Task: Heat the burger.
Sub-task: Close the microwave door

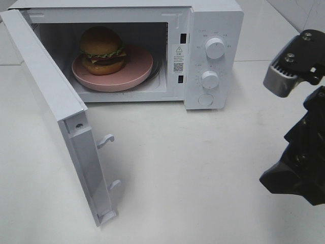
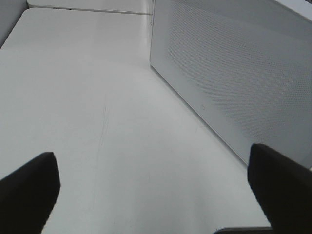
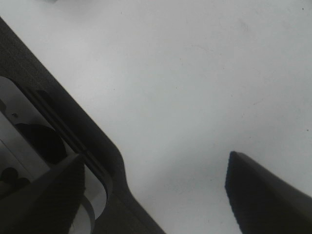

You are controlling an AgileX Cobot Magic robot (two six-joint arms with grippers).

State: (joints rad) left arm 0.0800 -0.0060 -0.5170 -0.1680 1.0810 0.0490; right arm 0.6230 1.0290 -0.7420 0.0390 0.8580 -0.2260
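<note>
The burger [image 1: 103,48] sits on the plate [image 1: 134,73] inside the microwave [image 1: 213,20], toward the cavity's 9 o'clock side, upright and clear of the walls. It is already in place, so the coming move is probably to shut the door [image 1: 45,96].

In the high view the door stands wide open. Its long axis runs from the hinge at 11 o'clock to the free edge at 6 o'clock, with the latch hooks [image 1: 105,140] facing 3 o'clock.

The left gripper [image 2: 151,150] is out of the high view. Its wrist view shows the jaws spread wide and empty over the table [image 1: 193,178], with the door's perforated outer face close beside one fingertip. That makes this arm the nearer one for a push on the outer face.

The right gripper [image 3: 153,161] has its jaws apart and holds nothing. It hangs at 3 o'clock in the high view, well apart from the door, and the burger lies toward 10 o'clock from it. The knobs [image 1: 215,48] are its closer target.

Nothing lies on the table in the door's arc from 6 o'clock round to the cavity's front. The hooks must meet the slots beside the control panel squarely.
</note>
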